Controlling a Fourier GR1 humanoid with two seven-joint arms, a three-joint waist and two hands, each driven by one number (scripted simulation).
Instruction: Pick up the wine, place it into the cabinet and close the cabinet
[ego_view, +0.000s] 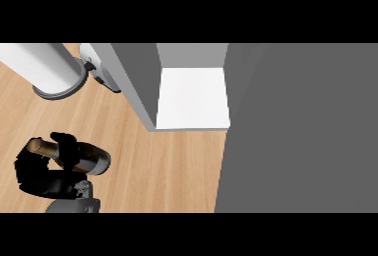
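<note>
At the far left, near the bottom of the head view, the left hand was curled around the wine bottle. The black fingers wrapped over the middle of the bottle and hid part of it. The bottle lay tilted on its side, low over the wooden counter, with its brown neck pointing up and to the left and its wide dark end pointing right. Above it, at the top left, stood a white and grey cylinder. Further right was the cabinet, with its white inside showing. The bottle was well apart from it. At the far right was the big grey cabinet door.
</note>
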